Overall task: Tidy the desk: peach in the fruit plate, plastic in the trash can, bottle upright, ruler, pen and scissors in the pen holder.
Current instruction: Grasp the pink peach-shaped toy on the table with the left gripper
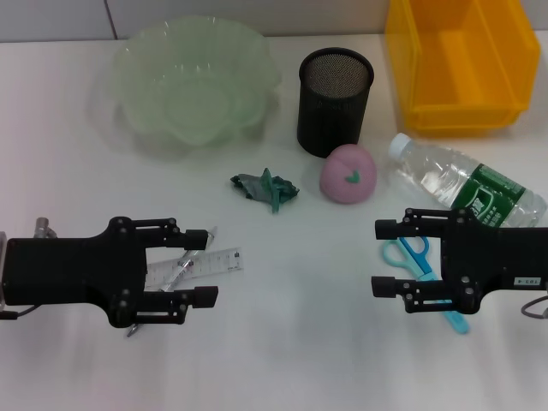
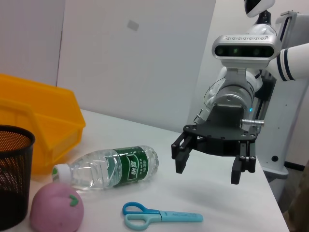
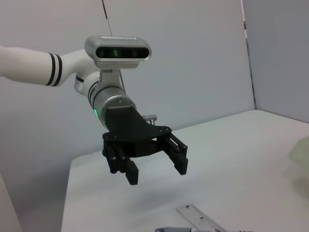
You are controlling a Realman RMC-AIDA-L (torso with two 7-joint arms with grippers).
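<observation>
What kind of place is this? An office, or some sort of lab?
Probably a robotics lab staged as an office desk: a white table with a mesh pen holder, ruler and scissors, plain partition walls, and two robot arms hovering above.

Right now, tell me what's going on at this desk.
Nothing is being held yet. The left gripper hovers open over the ruler and pen, and the right gripper hovers open over the scissors. The bottle lies on its side, the peach and crumpled plastic sit on the table, and the fruit plate, pen holder and yellow bin hold nothing visible.
</observation>
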